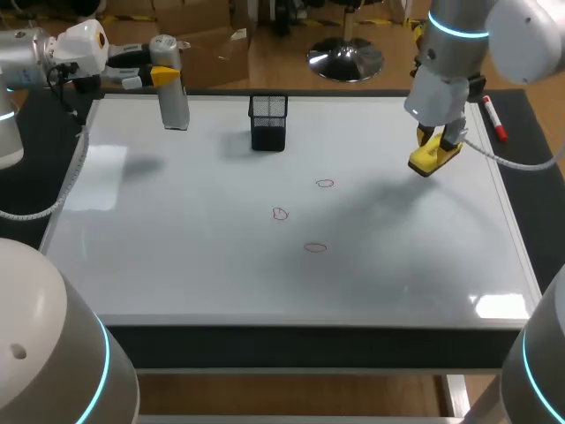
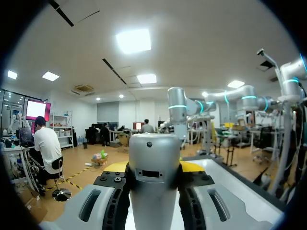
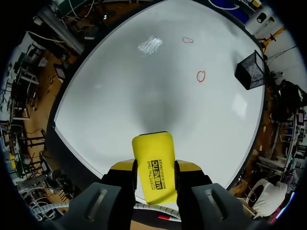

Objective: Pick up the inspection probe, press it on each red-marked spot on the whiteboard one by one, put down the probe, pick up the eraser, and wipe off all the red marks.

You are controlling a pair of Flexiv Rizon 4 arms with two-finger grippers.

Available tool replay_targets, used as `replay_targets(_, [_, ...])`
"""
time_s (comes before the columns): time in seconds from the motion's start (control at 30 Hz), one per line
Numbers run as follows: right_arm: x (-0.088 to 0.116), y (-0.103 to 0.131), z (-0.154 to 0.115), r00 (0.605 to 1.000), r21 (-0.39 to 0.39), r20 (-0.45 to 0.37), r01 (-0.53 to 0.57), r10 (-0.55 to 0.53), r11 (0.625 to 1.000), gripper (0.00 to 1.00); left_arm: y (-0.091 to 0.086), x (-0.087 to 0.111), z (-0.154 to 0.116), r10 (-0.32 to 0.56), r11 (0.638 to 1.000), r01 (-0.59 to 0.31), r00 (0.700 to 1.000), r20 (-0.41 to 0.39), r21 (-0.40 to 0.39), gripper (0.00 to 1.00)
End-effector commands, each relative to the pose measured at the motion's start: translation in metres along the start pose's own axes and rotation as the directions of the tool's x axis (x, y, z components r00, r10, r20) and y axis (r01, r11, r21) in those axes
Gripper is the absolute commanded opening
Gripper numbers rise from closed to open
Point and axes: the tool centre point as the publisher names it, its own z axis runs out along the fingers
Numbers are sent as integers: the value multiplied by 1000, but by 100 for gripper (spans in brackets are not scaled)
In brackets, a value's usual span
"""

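Your left gripper (image 1: 164, 77) is clamped on the probe (image 1: 174, 104) at the whiteboard's (image 1: 177, 274) far edge, near its left corner. Three red marks (image 1: 280, 213) lie mid-board. Your right gripper (image 3: 153, 176) grips the eraser (image 3: 152, 155) over the far right corner.

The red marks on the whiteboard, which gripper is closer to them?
Right. The right gripper, shut on the yellow eraser, hangs over the board beside the red marks; the left gripper, holding the probe, is off at the far left corner.
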Motion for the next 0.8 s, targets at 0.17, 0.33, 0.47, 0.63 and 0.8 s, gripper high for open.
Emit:
replay_targets(0.17, [1,-1,-1,1000,2,0,1,-1,1000,0,-1,0,0,0,1000,0,1000,-2,0,0])
replay_targets(0.33, [1,-1,-1,1000,2,0,1,-1,1000,0,-1,0,0,0,1000,0,1000,-2,0,0])
replay_targets(0.47, [1,-1,-1,1000,2,0,1,-1,1000,0,-1,0,0,0,1000,0,1000,-2,0,0])
replay_targets(0.63, [1,-1,-1,1000,2,0,1,-1,1000,0,-1,0,0,0,1000,0,1000,-2,0,0])
replay_targets(0.8, [1,-1,-1,1000,2,0,1,-1,1000,0,0,26,11,14,1000,-14,1000,-28,13,0])
